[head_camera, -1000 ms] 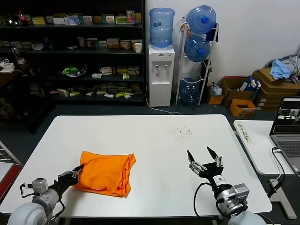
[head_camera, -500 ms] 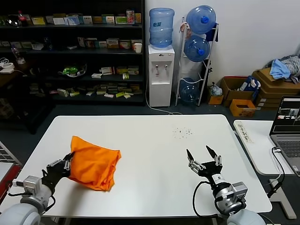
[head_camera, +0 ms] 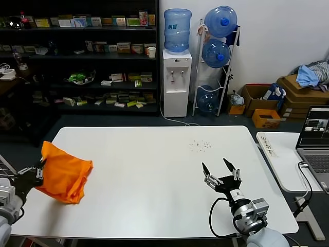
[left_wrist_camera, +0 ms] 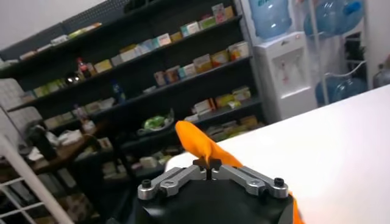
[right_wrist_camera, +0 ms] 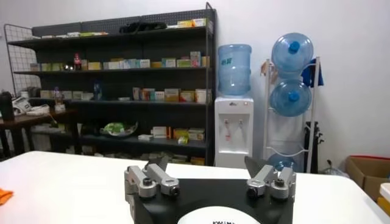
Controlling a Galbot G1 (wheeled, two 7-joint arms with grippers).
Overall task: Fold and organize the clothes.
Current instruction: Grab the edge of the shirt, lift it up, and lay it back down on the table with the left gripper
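The clothes are one bright orange T-shirt (head_camera: 64, 174), bunched up at the far left edge of the white table (head_camera: 154, 170). My left gripper (head_camera: 39, 173) is shut on its left side and holds it partly lifted off the table. The left wrist view shows the jaws pinched together on an orange fold (left_wrist_camera: 198, 140) of the shirt, my left gripper (left_wrist_camera: 208, 164) right beneath it. My right gripper (head_camera: 220, 171) hovers open over the table's right front part, nothing between its fingers. A sliver of orange (right_wrist_camera: 3, 196) shows at the edge of the right wrist view.
A second white table (head_camera: 281, 154) with a laptop (head_camera: 314, 139) stands to the right. Behind the table are dark shelves (head_camera: 82, 56), a water dispenser (head_camera: 176, 77) and a rack of water bottles (head_camera: 216, 51). Cardboard boxes with a blue-grey cloth heap (head_camera: 308, 74) sit at the back right.
My left gripper has dragged the orange T-shirt from the front middle-left of the table to its far left edge and raised it. The right gripper has barely shifted.
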